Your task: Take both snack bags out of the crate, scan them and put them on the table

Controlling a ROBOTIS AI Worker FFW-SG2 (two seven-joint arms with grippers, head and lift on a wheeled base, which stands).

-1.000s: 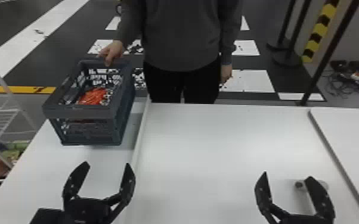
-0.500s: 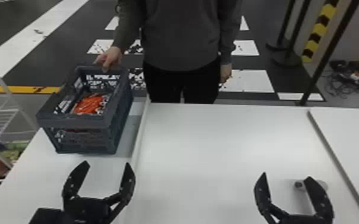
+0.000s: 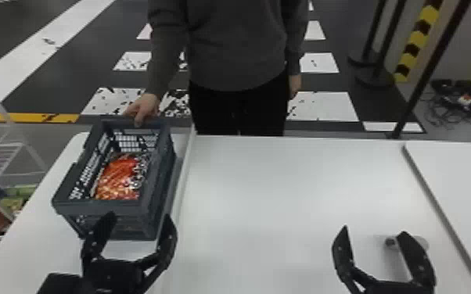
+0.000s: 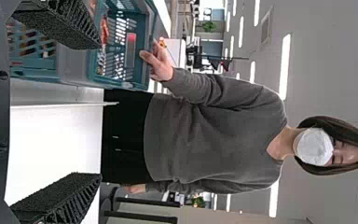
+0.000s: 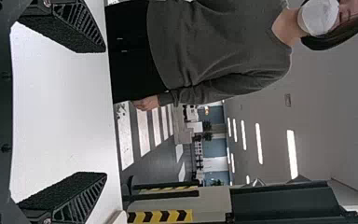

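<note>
I had my left gripper [image 3: 138, 216] at the lower left of the head view, its two black fingers spread wide, tips pointing up the frame. My right gripper [image 3: 374, 230] sat at the lower right, also open and aimed upward. In each wrist view I saw one finger at upper left, the other at lower left, well apart.

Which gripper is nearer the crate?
The left gripper, open at the near end of the crate; the right gripper, also open, is farther right over the table.

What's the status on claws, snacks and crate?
Left claw and right claw open, empty. Orange snack bag inside crate. Person's hand on crate's far rim.
</note>
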